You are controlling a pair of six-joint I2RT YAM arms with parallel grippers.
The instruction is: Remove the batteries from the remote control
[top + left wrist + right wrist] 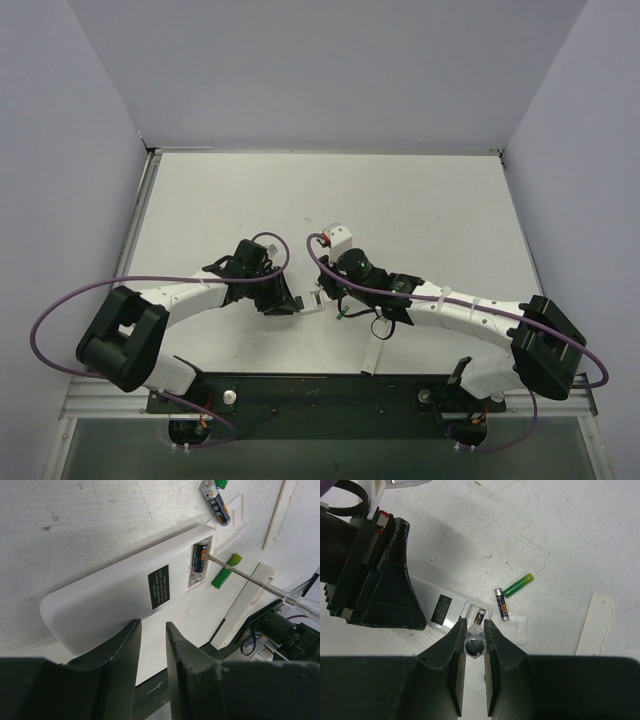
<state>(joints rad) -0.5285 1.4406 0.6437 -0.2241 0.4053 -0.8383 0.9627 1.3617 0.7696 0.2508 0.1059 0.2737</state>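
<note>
Prying step: last battery (200,560) seated in remote (115,600), loose batteries (216,502) beside it on desk (75,520); right fingers (500,652) pinch screwdriver (250,577) against it, left fingers (122,655) slightly parted at remote's end; next likely needs gentle upward levering.

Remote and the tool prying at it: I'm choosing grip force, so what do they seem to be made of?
The remote looks like moulded plastic, matte white, with soft rounded corners and no glare. The tool has a thin shaft that looks like bare metal, going by its bright grey sheen. Its handle seems to be clear hard plastic, since the background shows through it.
</note>
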